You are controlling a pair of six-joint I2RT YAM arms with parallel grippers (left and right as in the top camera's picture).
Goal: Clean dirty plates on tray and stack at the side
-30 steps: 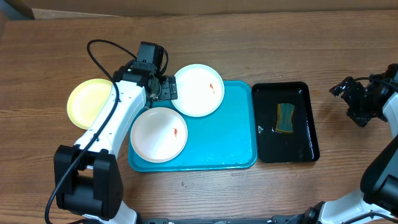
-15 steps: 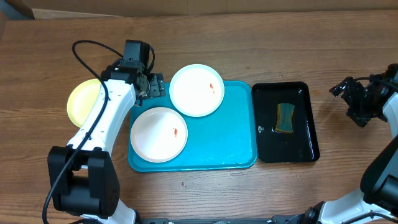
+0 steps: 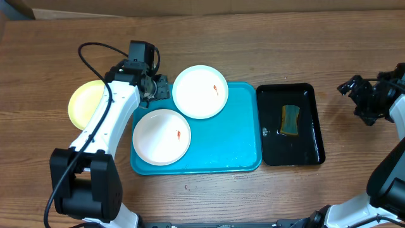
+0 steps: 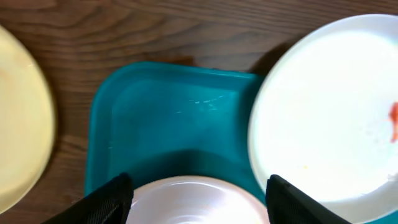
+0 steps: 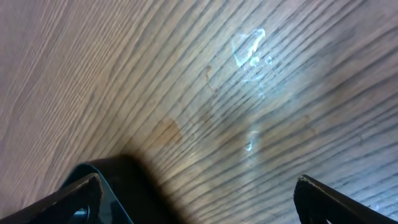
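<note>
The left gripper hovered over the far-left corner of the turquoise tray, and on the wrist view its fingers stood spread, nothing pinched between them, just tray and plate rim below. The far white plate sat at the tray's far edge, hanging out over the rim onto the wooden table. The near white plate lay on the tray's left side, close beside it, and each white plate showed a small orange-red smear. The pale yellow plate rested on the table left of the tray, partly covered by the left arm. Over on the right, the right gripper hung above bare wood, well apart from the tray, fingers spread wide and empty. Between them sat the black tray, a sponge lying in it.
</note>
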